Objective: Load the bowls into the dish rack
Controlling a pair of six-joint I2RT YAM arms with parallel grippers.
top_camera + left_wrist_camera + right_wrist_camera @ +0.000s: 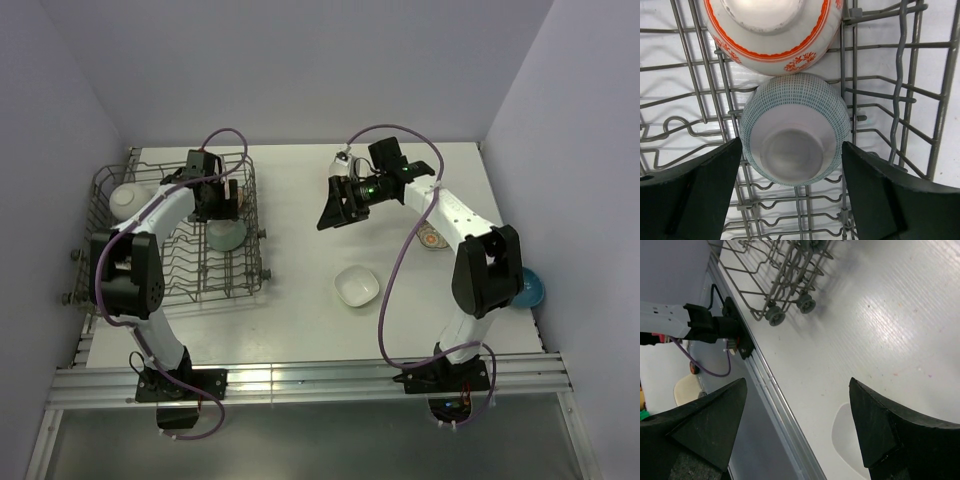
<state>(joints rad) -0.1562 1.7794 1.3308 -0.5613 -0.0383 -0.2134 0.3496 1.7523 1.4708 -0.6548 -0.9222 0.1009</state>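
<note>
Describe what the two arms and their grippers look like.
The left arm and right arm have white links and bulky black joint housings, each trailed by a looping purple cable. The left gripper and right gripper are black, with broad wedge-shaped matte fingers. A green light glows near the right wrist.

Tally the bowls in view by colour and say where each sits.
Plain white round ceramic bowl, in the grey wire dish rack: 1
Red-orange patterned bowl, in the rack: 1
Blue-patterned bowl, in the rack: 1
White square bowl, on the table: 1
Blue bowl, table: 1
Multicolour patterned bowl, partly hidden, table: 1
Total: 6
</note>
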